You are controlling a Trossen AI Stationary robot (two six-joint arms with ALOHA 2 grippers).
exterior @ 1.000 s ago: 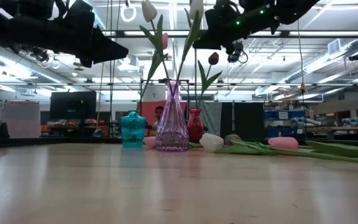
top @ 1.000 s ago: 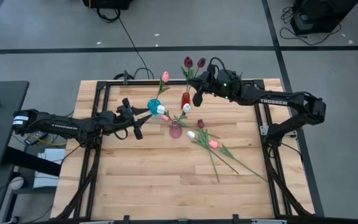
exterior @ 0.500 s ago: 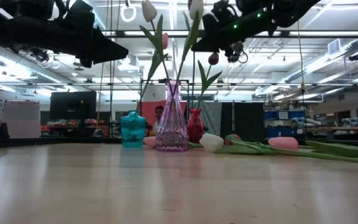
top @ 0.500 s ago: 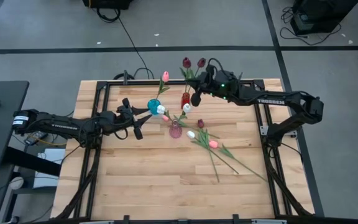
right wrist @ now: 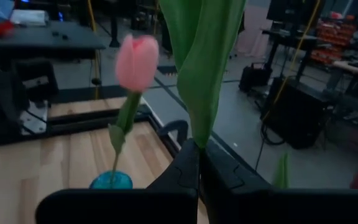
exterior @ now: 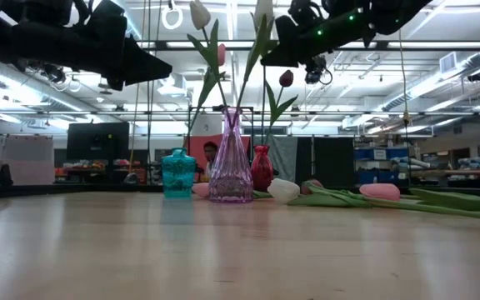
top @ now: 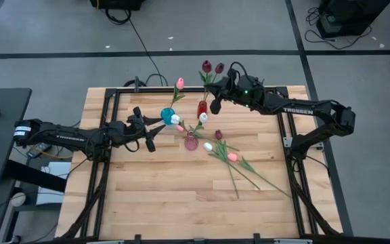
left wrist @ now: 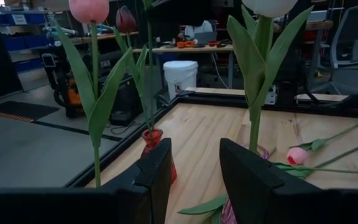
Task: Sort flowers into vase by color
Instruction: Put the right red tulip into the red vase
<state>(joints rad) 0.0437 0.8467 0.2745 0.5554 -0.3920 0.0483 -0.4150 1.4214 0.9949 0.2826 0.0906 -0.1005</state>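
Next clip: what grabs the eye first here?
Three small vases cluster at the table's far middle: a teal vase with a pink tulip, a red vase with maroon tulips, and a pink vase. The right pincer is shut on a stem above the red vase; more loose tulips lie beside them.

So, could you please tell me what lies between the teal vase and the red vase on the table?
In the low view, the tall purple vase stands between the teal vase and the red vase, nearer the camera, holding white tulips.
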